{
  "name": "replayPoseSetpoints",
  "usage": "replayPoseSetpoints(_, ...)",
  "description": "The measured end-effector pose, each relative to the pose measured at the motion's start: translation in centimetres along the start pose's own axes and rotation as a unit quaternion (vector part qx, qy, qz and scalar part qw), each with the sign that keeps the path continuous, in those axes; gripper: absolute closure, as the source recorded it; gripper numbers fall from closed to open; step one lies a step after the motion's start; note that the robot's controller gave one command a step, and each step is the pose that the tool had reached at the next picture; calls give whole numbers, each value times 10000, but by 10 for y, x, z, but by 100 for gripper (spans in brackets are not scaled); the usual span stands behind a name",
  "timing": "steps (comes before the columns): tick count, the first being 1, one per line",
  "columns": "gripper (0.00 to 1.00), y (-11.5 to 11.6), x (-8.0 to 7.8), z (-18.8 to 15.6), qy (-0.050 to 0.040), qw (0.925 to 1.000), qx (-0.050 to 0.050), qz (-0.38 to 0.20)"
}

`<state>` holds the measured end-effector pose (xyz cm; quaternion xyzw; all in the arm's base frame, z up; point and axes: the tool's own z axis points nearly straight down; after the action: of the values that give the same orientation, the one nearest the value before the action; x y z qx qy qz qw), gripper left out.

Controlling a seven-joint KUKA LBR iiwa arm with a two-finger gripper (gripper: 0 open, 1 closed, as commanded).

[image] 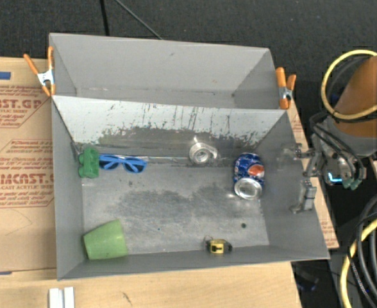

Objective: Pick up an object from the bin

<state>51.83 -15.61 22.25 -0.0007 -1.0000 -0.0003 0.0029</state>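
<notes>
Gripper (306, 178): poised over right wall of bin (175, 63); grip state cannot be told, nothing seen held. Nearest obj: blue can (249, 175), on its side, centre-right of floor, near gripper, untouched. Step judged: approach, pre-grasp. Next: descent w/ alignment across can body required.

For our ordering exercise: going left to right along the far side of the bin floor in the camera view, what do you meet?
Small green toy → blue sunglasses → silver can → blue soda can → gripper by the right wall.
</notes>
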Motion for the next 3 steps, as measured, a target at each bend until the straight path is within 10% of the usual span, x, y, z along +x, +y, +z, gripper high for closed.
replayPoseSetpoints(1,0,18,-25,58,-15,10000,-6,31)
replayPoseSetpoints(2,0,26,29,153,-1,9992,-7,-389)
replayPoseSetpoints(3,0,9,-49,135,-15,9890,-13,-1476)
